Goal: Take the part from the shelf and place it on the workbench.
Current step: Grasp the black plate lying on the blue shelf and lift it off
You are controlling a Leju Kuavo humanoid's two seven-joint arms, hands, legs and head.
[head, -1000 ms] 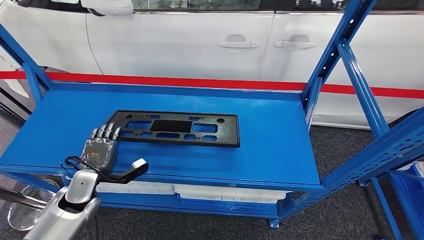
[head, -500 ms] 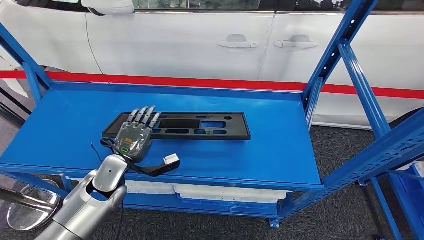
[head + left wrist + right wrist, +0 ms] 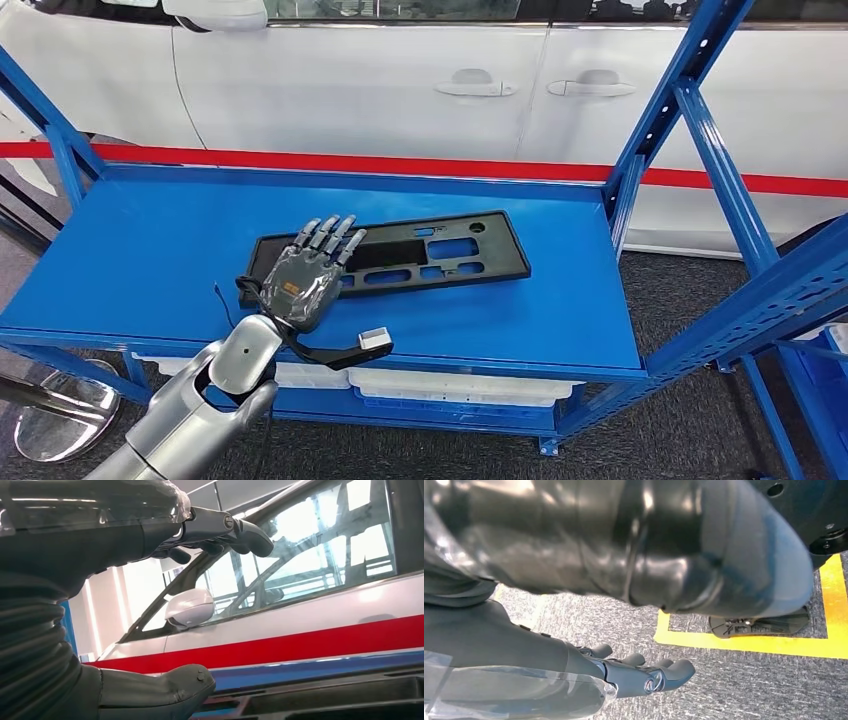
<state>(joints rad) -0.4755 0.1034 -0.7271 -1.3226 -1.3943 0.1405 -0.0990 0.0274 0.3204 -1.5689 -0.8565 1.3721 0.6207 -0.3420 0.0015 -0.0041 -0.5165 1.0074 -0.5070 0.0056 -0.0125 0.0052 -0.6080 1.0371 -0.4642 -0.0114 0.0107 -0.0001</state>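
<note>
A flat black plastic part [image 3: 440, 255] with several cut-outs lies on the blue shelf [image 3: 140, 250], its right end angled toward the back. My left hand [image 3: 305, 275] lies over the part's left end, palm down, fingers stretched out and apart. In the left wrist view the fingers [image 3: 225, 527] stand well above the thumb [image 3: 165, 682], with a wide gap between them, and the part [image 3: 340, 700] is a dark edge just beyond the thumb. My right hand [image 3: 634, 672] hangs over grey carpet, fingers loosely extended, holding nothing.
A white car [image 3: 400, 90] with a red stripe stands right behind the shelf. Blue uprights [image 3: 690, 110] rise at the shelf's right end. White bins [image 3: 440, 385] sit below the shelf. A black bracket with a small white block at its end sticks out from my left wrist. Yellow tape [image 3: 749, 642] marks the floor.
My left hand has moved right and forward along the shelf's front. The part has slid to the right with it and turned, its right end swinging toward the back.
</note>
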